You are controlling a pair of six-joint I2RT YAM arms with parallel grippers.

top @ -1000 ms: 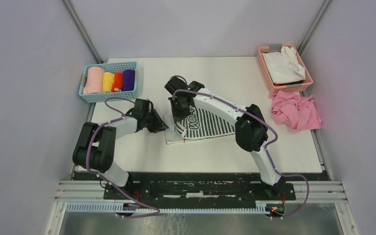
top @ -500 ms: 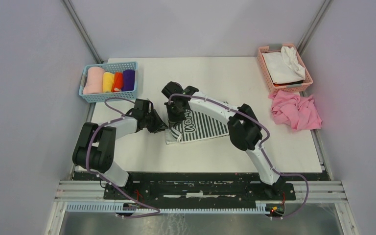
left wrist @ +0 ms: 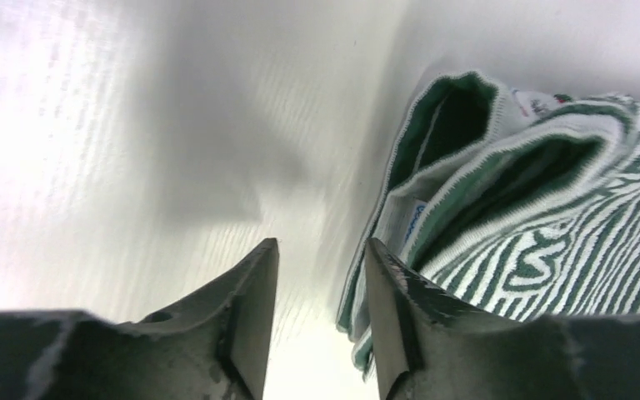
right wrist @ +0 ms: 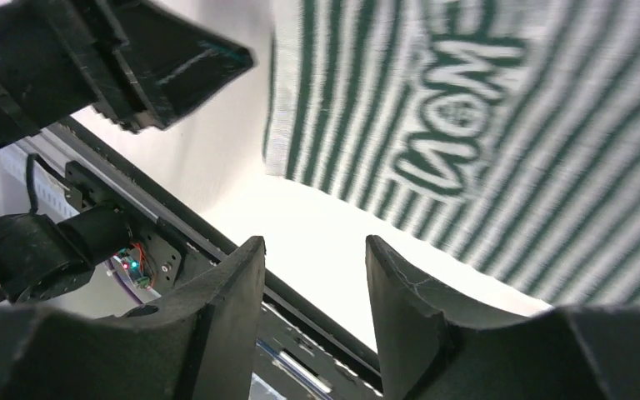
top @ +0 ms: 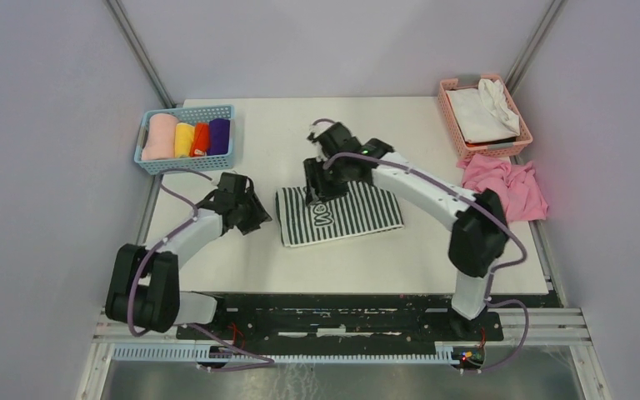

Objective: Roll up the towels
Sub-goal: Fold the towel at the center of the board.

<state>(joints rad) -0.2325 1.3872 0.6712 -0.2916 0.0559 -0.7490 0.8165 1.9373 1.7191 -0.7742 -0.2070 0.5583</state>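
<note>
The green-and-white striped towel [top: 339,215] lies folded flat at mid-table, lettering up. In the left wrist view its layered folded edge [left wrist: 500,200] is just right of my left gripper [left wrist: 321,250], which is open and empty on the bare table. From above, the left gripper [top: 260,219] sits a little left of the towel. My right gripper [top: 312,197] hovers over the towel's far left part, open with nothing between its fingers [right wrist: 315,246]; the stripes [right wrist: 483,125] lie below it. A purple towel roll [top: 218,136] rests in the blue basket [top: 185,162].
The blue basket at the back left also holds pink, yellow and orange rolls. A pink basket [top: 456,117] with a white cloth [top: 483,110] stands at the back right. A crumpled pink cloth [top: 504,189] lies in front of it.
Both grippers have opened and let go of the striped towel, which now lies flat and folded. The right arm lifted and swung back right; the left drew back to the left.
</note>
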